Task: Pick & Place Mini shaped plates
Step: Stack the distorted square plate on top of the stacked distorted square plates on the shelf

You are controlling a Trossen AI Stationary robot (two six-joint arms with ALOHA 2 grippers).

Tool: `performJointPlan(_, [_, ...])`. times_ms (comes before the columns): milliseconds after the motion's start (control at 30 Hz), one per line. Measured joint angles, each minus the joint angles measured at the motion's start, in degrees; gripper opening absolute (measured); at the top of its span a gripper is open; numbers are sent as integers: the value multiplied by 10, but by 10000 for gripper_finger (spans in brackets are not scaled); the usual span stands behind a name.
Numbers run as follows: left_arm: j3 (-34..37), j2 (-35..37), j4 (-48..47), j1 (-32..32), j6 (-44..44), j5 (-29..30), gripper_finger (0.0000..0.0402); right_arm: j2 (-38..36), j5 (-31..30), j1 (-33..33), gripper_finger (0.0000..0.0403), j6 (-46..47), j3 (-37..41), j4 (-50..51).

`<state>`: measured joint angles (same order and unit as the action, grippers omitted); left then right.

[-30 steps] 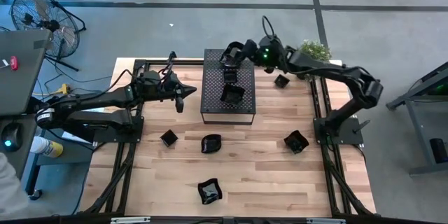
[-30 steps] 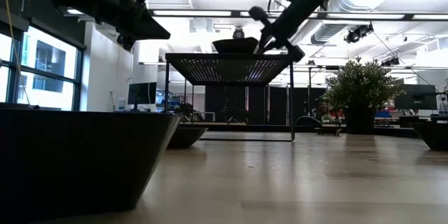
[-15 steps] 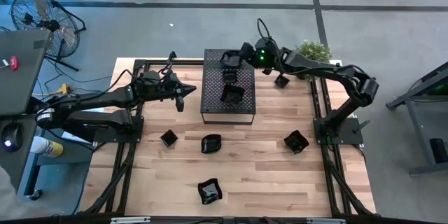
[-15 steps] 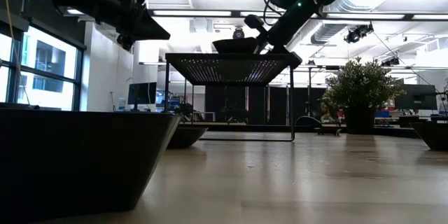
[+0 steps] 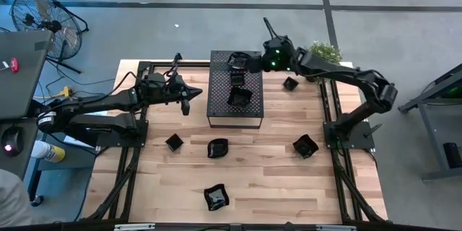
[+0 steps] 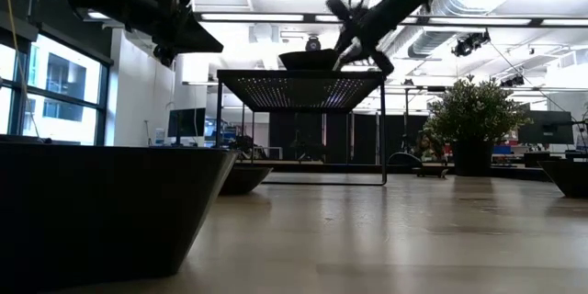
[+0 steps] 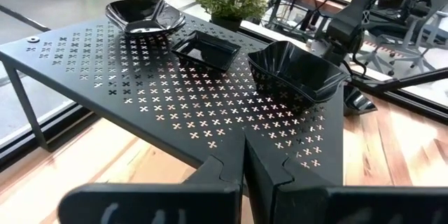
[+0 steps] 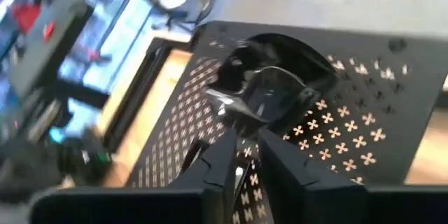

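Observation:
Three glossy black mini plates sit in a row on the dark perforated stand (image 5: 234,108): a round one (image 5: 237,60) at the far end, a flat square one (image 5: 237,79) and a deep wavy one (image 5: 240,96). My right gripper (image 5: 252,60) hovers at the round plate's right side, nearly shut, its fingertips (image 8: 231,143) just short of the rim (image 8: 269,77), nothing between them. My left gripper (image 5: 186,103) waits shut to the left of the stand, pointing at it (image 7: 243,143). More plates rest on the table: (image 5: 174,142), (image 5: 218,147), (image 5: 216,196), (image 5: 305,146), (image 5: 290,83).
A small potted plant (image 5: 324,50) stands at the table's far right corner. The black frame rails (image 5: 137,151) run along both sides of the wooden top. In the low view, one plate (image 6: 110,207) looms close at the left, and the stand (image 6: 301,78) rises on thin legs.
My right gripper has rolled about its own axis, opened and let go of the round plate, which now rests on the stand's far end. It has then drawn back a little toward the table's right edge and up.

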<state>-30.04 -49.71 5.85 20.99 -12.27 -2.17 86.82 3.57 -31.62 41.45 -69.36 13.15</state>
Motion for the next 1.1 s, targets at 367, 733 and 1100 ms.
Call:
performJointPlan(367, [0,0,0,0,0,-3,0,-105,-75,140,13,-236,0,83])
performJointPlan(733, [0,-2,-11,0,0,-3,0,-145,-81,305,3,-185,0,222])
performJointPlan(1100, [0,-2,-36,0,0,-3,0,-165,-138,469,9,32,17,433])
